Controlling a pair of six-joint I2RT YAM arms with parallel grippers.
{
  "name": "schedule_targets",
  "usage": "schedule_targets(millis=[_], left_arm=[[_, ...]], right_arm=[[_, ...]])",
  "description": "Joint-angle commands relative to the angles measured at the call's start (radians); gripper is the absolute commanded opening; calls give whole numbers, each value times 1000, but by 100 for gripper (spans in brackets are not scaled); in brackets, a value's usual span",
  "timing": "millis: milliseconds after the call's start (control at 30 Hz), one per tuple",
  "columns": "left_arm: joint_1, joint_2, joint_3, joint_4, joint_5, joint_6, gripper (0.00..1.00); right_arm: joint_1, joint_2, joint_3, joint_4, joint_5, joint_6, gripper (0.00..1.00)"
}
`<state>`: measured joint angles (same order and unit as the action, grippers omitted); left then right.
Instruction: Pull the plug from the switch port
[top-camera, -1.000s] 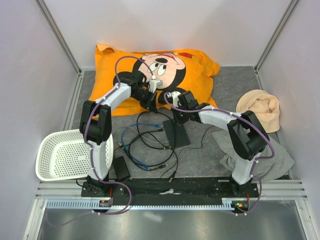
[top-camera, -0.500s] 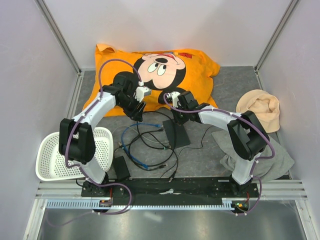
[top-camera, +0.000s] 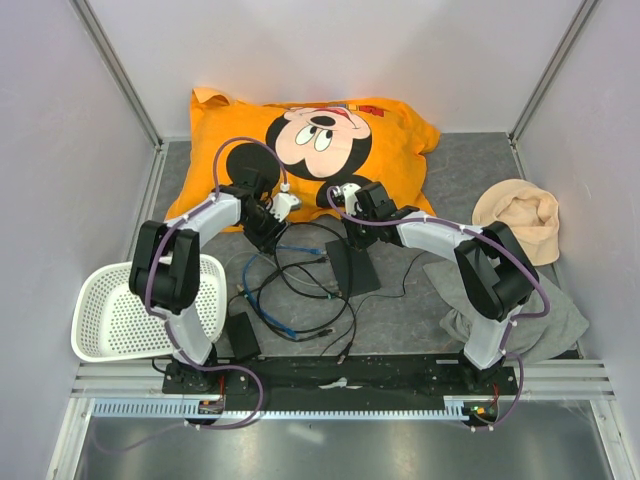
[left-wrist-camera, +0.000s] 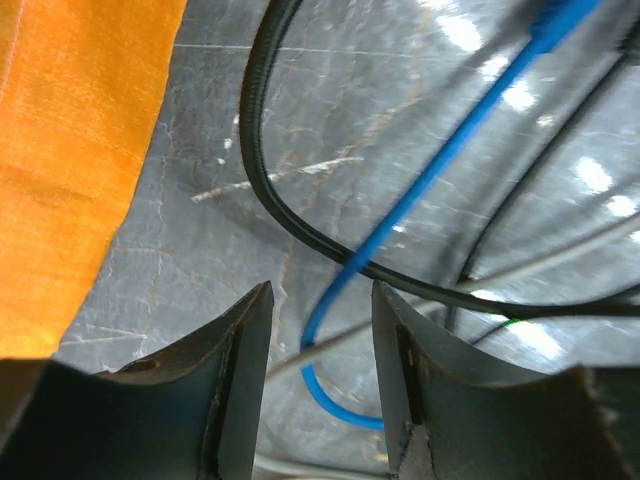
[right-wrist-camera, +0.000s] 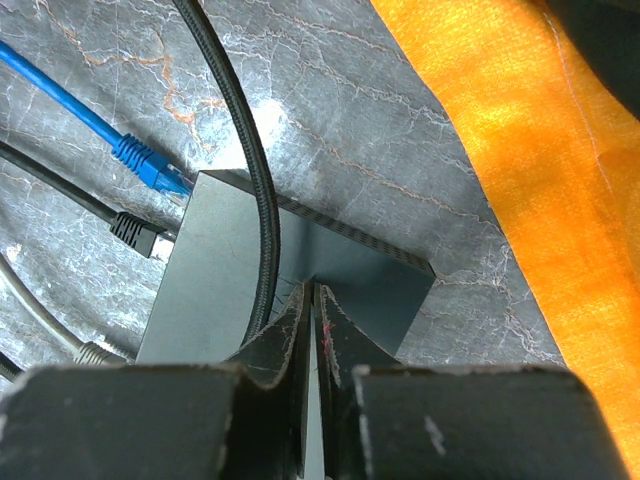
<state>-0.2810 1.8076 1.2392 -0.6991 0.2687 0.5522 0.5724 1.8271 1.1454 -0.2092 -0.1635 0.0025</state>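
Grey tabletop (top-camera: 470, 170); blue plug (right-wrist-camera: 150, 168) at switch box (right-wrist-camera: 215, 270) clear only from right wrist; right tool (right-wrist-camera: 311, 295) closed, left tool (left-wrist-camera: 320, 300) spread.

Cushion (top-camera: 310, 150): against the far edge, middle.
Switch box (top-camera: 352, 265): table centre, just before the cushion.
Plugs (right-wrist-camera: 150, 172): three, along the box's left edge.
Cable tangle (top-camera: 290, 285): left of the box.
Power brick (top-camera: 243, 335): near edge, beside the basket.
Basket (top-camera: 120, 320): near left corner.
Hat (top-camera: 518, 220): right edge.
Cloth (top-camera: 540, 315): near right corner, before the hat.
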Motion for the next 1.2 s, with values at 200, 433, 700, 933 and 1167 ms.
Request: schedule_targets(millis=[200,433,700,933,1167], left_arm=[[23,-27,-6,36,-17,15,7],[109,-275,-102,-48,-35,71,2],[239,-413,-279,10,-192,166,2],[272,-258,-133,-48,-280,-83,6],[261,-301,28,-43,90,-164,48]], right_arm=[[-2,57,-52,-131,48,-32,12],[-3,43,-70,-122,67,-32,13],[-5,46,-65,-127,65,-32,13],[-5,52,-67,-130,58,-33,13],[-5,21,-88,-124,62,-33,14]])
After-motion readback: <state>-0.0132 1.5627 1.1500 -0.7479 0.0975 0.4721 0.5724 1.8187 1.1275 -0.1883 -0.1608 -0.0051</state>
